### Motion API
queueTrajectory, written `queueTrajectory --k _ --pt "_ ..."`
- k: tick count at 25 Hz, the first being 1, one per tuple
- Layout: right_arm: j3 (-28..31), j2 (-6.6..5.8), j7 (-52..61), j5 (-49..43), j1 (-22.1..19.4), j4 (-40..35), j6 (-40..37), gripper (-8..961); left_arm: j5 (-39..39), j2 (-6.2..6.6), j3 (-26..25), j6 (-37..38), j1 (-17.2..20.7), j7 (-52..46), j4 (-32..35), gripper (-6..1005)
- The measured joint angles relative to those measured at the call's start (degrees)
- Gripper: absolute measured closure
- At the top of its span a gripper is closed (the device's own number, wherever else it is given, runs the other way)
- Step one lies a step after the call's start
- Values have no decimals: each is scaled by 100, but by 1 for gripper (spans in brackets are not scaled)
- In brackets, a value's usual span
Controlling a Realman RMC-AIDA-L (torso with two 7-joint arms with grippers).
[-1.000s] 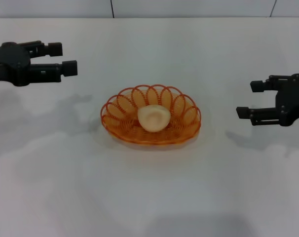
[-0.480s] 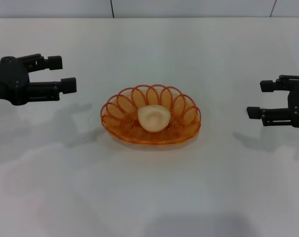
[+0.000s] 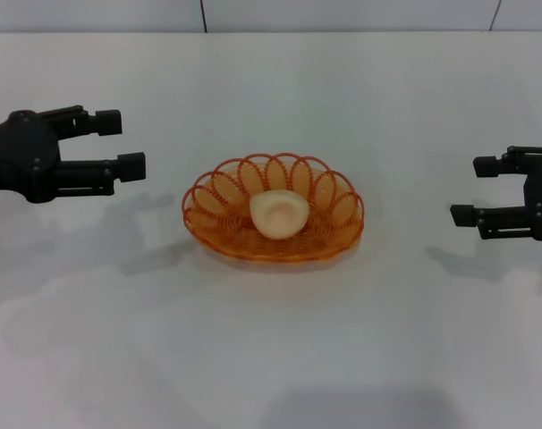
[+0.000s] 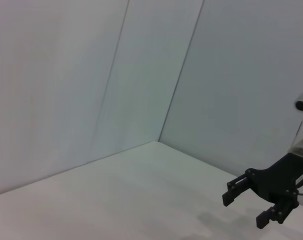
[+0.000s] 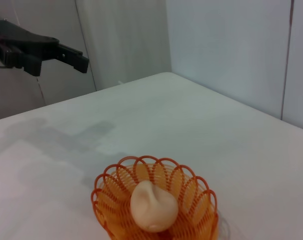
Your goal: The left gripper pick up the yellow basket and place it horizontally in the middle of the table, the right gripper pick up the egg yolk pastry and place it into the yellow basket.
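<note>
On the tabletop, near to far
tabletop [image 3: 271, 357]: a plain white matte surface is seen, bare in the near part; the basket is carried at about its middle.
yellow basket [image 3: 219, 234]: it is set flat and upright at the centre, long side across the head view, between the two arms and well apart from both.
basket handling: it is judged light and fairly stiff, being open wire, though the looped rim may flex or slip under a narrow pinch. A grip across one rim loop at a short end is judged best; the woven base gives nothing to close on.
egg yolk pastry [image 3: 278, 214]: it is seated in the middle of the basket, resting on the woven base, dimple upward, clear of the rim loops.
pastry handling: it is judged light, soft and crumbly, easily dented. If taken again, it should be held gently across its widest part from above.
task state: both placements appear done.
right gripper [image 3: 480, 189]: it is held above the tabletop off the basket's right side, fingers apart and empty, pointing toward the centre.
left gripper [image 3: 120, 144]: it is held off the basket's left side, slightly farther back, fingers apart, nothing between them.
</note>
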Motion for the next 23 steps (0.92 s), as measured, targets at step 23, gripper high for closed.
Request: queueTrajectory --k 23 --pt "-46 12 29 -77 29 -70 -279 182 64 9 44 358 4 77 0 112"
